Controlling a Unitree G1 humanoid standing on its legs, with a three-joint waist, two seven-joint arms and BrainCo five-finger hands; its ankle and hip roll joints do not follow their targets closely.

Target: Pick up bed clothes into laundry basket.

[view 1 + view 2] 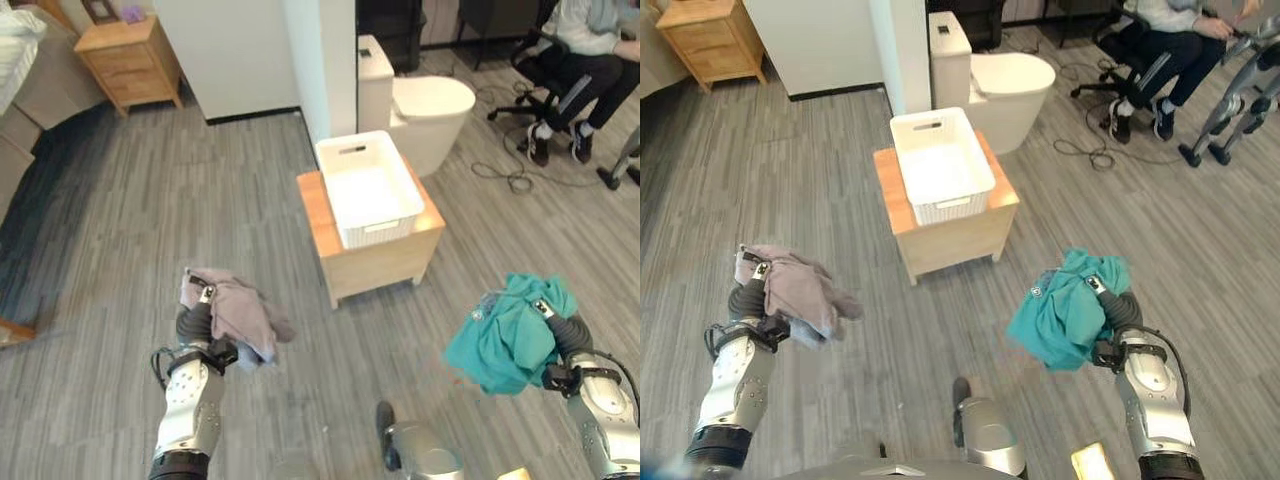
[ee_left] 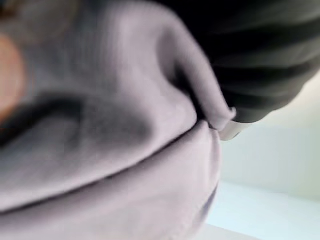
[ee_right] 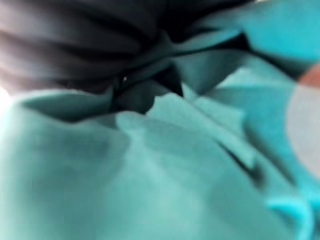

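My left hand (image 1: 195,326) is low on the left, shut on a bunched grey-pink garment (image 1: 241,314) held above the floor; its thumb lies over the cloth. The garment (image 2: 125,150) covers the fingers in the left wrist view. On the right, my right hand (image 1: 569,336) is shut on a teal garment (image 1: 505,342) that hangs off to its left, also seen as teal garment (image 3: 165,165). The white laundry basket (image 1: 345,151) stands empty on a low wooden stand (image 1: 377,262) ahead, between and beyond both hands.
A white toilet (image 1: 428,108) sits right behind the basket, beside a white wall corner (image 1: 322,70). A wooden nightstand (image 1: 128,60) and a bed (image 1: 25,60) are far left. A person (image 1: 585,45) sits on an office chair far right, with cables (image 1: 515,175) on the floor.
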